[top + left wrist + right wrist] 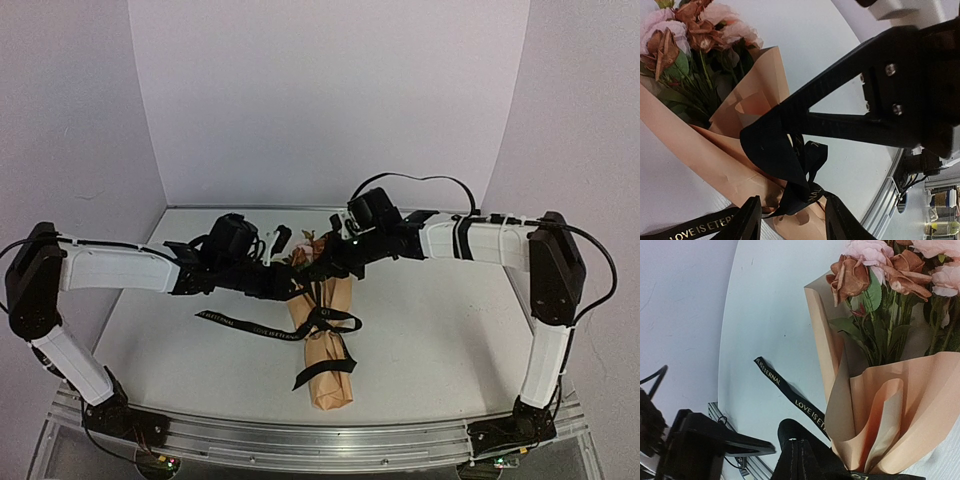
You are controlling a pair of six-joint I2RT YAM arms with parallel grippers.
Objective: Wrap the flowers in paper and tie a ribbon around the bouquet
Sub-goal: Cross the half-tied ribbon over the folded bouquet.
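Observation:
The bouquet [330,375] lies on the table, a tan paper [910,405] cone with the flowers [880,270] showing at its far, wide end. The black lettered ribbon [235,322] goes round the cone's middle, and one tail trails left. My left gripper [792,220] is open, and the ribbon's knot [812,192] lies loose between its fingers. From the right, my right gripper [757,142] reaches in over the cone with its jaws shut. A strand of ribbon runs from its tip down to the knot. In the top view both grippers meet over the cone's upper half.
The white table [430,340] has a metal rail [320,440] along its near edge and white walls on the other three sides. Both forearms reach in low toward the table's middle. Black cables loop above the right arm [480,240].

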